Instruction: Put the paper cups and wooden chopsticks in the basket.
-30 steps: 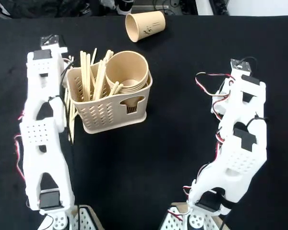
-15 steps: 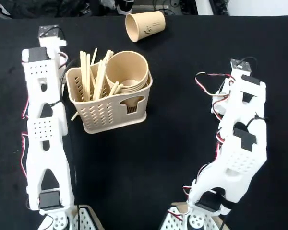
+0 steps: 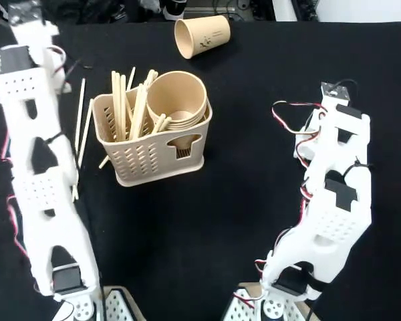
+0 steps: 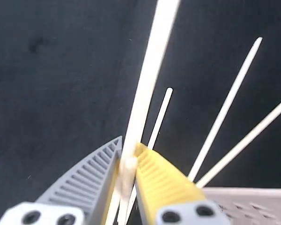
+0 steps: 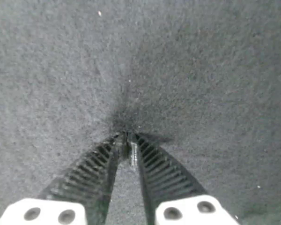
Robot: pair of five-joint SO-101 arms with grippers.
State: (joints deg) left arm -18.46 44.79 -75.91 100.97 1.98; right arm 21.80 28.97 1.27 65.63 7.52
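A beige basket (image 3: 162, 157) stands on the black cloth, holding several wooden chopsticks (image 3: 123, 100) and stacked paper cups (image 3: 178, 99). One more paper cup (image 3: 202, 35) lies on its side at the far edge. My left gripper (image 4: 129, 151) is shut on a chopstick (image 4: 150, 75) above the cloth, left of the basket. Loose chopsticks (image 3: 80, 117) lie on the cloth beside the basket's left wall, and three of these chopsticks (image 4: 227, 101) lie beyond the held one. My right gripper (image 5: 129, 139) is shut on nothing, its tips down on the bare cloth.
The left arm (image 3: 30, 100) stretches along the table's left side. The right arm (image 3: 334, 194) is folded at the right. A basket corner (image 4: 253, 206) sits near the left gripper. Open cloth lies between basket and right arm.
The left arm has swung left and away from the basket, uncovering loose chopsticks on the cloth beside it. The right arm has not moved.
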